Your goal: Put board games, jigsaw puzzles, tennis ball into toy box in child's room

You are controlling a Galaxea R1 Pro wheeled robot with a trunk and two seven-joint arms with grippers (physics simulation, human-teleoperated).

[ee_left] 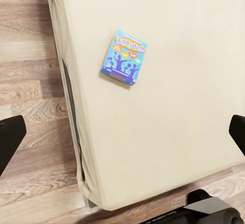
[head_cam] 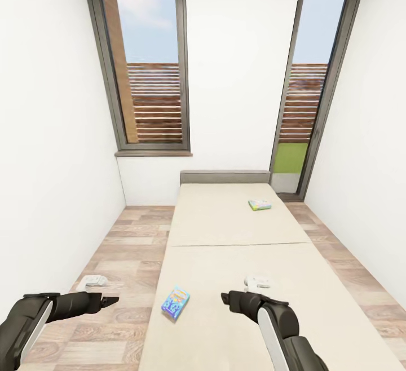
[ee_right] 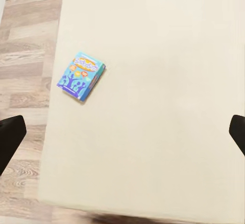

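A mostly blue board game [head_cam: 175,302] lies flat near the left edge of the bed [head_cam: 237,247], at its near end. It also appears in the left wrist view [ee_left: 124,58] and the right wrist view [ee_right: 81,76]. A second, green-edged board game [head_cam: 259,204] lies far up the mattress on the right, near the grey headboard [head_cam: 224,177]. My left gripper [head_cam: 110,301] hangs open over the floor left of the bed. My right gripper [head_cam: 224,296] hovers open over the mattress, right of the blue box. The table, toy box, jigsaw puzzles and tennis ball are out of view.
The narrow room has white walls close on both sides and two tall dark-framed windows [head_cam: 148,66] at the far end. A strip of wood plank floor [head_cam: 129,247] runs along the bed's left side, and a thinner strip [head_cam: 332,247] runs along its right.
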